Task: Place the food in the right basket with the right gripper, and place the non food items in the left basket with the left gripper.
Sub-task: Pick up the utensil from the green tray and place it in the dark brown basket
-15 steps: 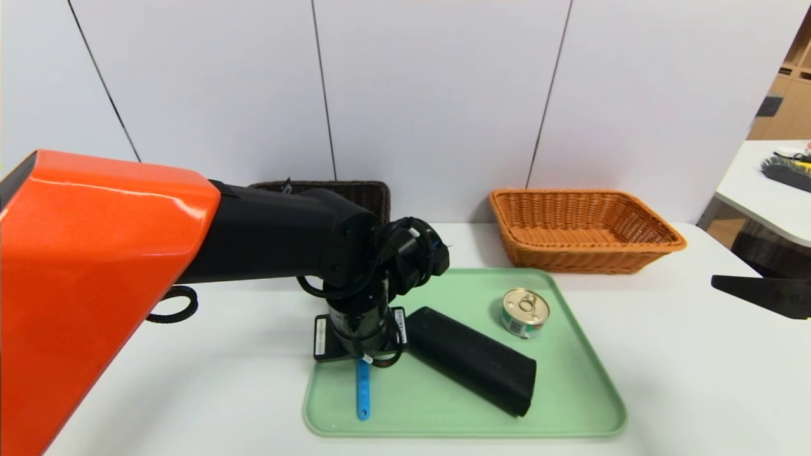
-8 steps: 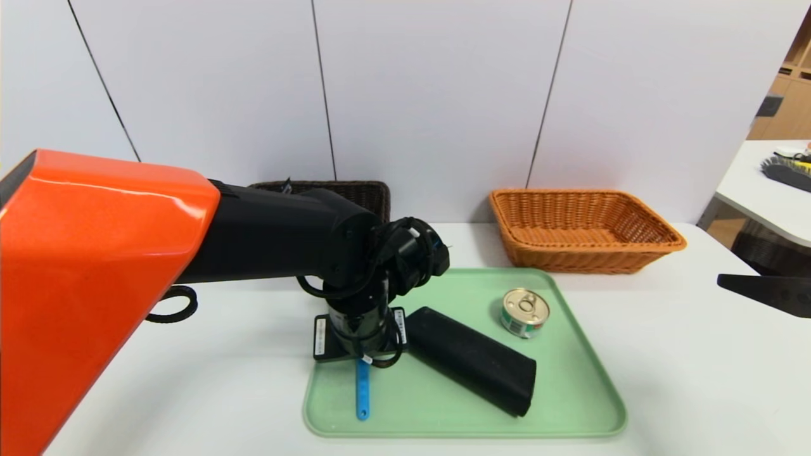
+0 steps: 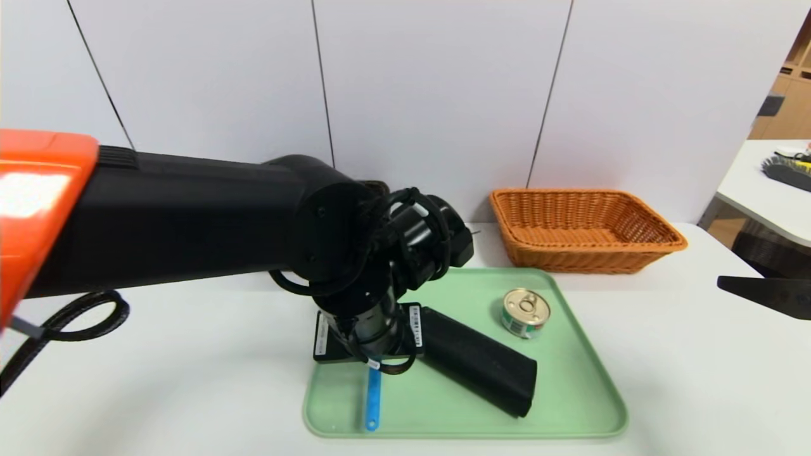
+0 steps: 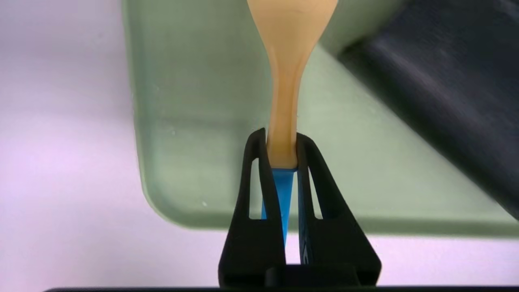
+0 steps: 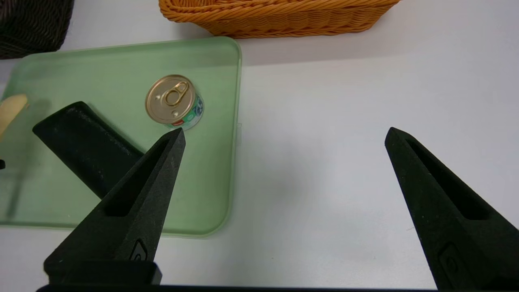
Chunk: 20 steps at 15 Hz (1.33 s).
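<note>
The spoon (image 4: 283, 81) is pale yellow-tan with a bright blue handle. The tray (image 3: 570, 405) is soft green, on a white tabletop (image 3: 684, 380). The tin can (image 3: 525, 313) has a gold lid and a green label with white, blue and red patches. The oblong case (image 3: 478, 361) is plain black. The right basket (image 3: 586, 248) is orange-tan in a woven pattern; the left basket (image 5: 34, 28) is woven dark brown. The left arm (image 3: 209, 218) is black with a glossy orange section, and the wall (image 3: 437, 95) is white with thin dark lines.
</note>
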Each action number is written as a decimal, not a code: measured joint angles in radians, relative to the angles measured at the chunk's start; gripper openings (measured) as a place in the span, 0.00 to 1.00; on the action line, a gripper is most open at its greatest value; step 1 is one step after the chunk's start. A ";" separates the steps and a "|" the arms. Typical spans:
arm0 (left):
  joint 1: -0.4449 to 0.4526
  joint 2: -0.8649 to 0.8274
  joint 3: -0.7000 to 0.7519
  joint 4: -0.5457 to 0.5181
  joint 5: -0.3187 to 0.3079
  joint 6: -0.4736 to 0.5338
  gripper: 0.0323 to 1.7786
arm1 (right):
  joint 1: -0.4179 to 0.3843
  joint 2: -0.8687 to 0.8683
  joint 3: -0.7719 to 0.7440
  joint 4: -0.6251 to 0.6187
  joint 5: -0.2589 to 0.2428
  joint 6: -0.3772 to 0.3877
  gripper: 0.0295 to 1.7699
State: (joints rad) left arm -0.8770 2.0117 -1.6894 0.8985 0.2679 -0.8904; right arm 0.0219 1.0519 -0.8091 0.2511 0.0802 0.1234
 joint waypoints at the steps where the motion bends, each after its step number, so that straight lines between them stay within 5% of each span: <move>1: -0.020 -0.026 -0.003 -0.001 0.001 0.006 0.07 | -0.001 0.000 0.002 0.000 -0.001 0.000 0.96; 7: -0.027 -0.159 -0.076 -0.082 0.022 0.213 0.07 | -0.001 -0.011 0.007 0.000 -0.001 0.001 0.96; 13: 0.188 -0.161 -0.142 -0.468 0.028 0.546 0.07 | -0.001 -0.023 0.005 0.003 0.000 0.001 0.96; 20: 0.356 -0.039 -0.092 -0.800 0.105 0.587 0.07 | -0.001 -0.043 0.014 0.005 -0.003 0.002 0.96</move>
State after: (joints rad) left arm -0.5215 1.9728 -1.7815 0.0981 0.3732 -0.3030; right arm 0.0211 1.0087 -0.7947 0.2564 0.0774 0.1251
